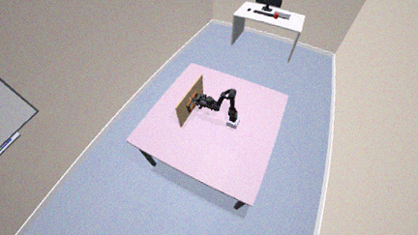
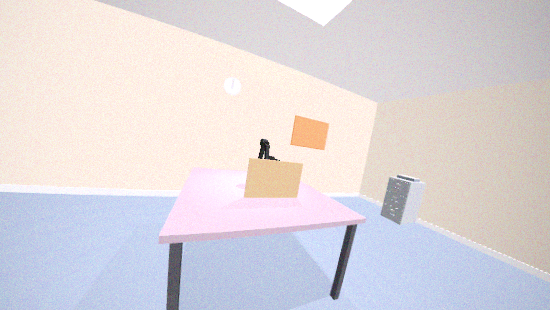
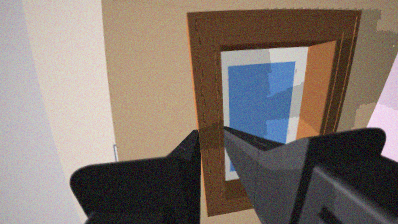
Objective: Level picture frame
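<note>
Clamped now on the picture frame (image 3: 272, 107): gripper (image 3: 216, 142) narrowed onto the frame's brown side rail, one dark finger (image 3: 187, 150) on the rail's outer edge, the other finger (image 3: 250, 150) inside, lying across the white mat and the blue picture. Seen from the wrist, frame straight ahead of the fingertips, flat against the tan wall panel (image 3: 150, 75) — long axis running away from the gripper, up the view, with the far short rail at the top. Rails leaning a little off the panel's straight edge, so hanging not quite square to it; how far off level, hard to judge from this angle. Orange inner edge showing along the rail on the side away from the grip. From above, arm (image 1: 223, 100) stretched from its white base toward the upright panel on the pink table (image 1: 207, 161), gripper pressed in at the panel face where the frame (image 1: 191, 100) shows as a small brown patch. From the exterior view, only the panel's back (image 2: 273, 178) and the arm's top (image 2: 264, 148) behind it — frame hidden.
</note>
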You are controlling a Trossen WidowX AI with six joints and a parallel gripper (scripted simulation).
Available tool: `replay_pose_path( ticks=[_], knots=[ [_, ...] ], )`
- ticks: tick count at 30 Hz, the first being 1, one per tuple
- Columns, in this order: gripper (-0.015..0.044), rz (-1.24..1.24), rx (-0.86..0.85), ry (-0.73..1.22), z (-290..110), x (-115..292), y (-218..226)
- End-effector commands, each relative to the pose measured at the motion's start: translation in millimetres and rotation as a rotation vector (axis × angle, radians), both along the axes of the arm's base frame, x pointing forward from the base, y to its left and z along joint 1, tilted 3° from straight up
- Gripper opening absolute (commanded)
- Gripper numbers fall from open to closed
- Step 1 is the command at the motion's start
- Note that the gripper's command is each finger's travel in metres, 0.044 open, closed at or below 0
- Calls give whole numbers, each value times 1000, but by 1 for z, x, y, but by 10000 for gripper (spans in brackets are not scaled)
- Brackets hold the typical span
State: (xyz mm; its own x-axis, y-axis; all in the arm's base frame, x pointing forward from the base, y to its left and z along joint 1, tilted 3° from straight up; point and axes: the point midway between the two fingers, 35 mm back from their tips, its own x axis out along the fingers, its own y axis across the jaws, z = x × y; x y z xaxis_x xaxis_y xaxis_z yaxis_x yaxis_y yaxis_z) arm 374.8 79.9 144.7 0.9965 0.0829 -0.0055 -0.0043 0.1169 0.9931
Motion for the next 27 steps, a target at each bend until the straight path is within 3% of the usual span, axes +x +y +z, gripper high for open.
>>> replay_pose_path(
  ticks=[1,27],
  knots=[
    [0,3,4,-4,3,0,0],
    [0,3,4,-4,12,0,1]
  ],
)
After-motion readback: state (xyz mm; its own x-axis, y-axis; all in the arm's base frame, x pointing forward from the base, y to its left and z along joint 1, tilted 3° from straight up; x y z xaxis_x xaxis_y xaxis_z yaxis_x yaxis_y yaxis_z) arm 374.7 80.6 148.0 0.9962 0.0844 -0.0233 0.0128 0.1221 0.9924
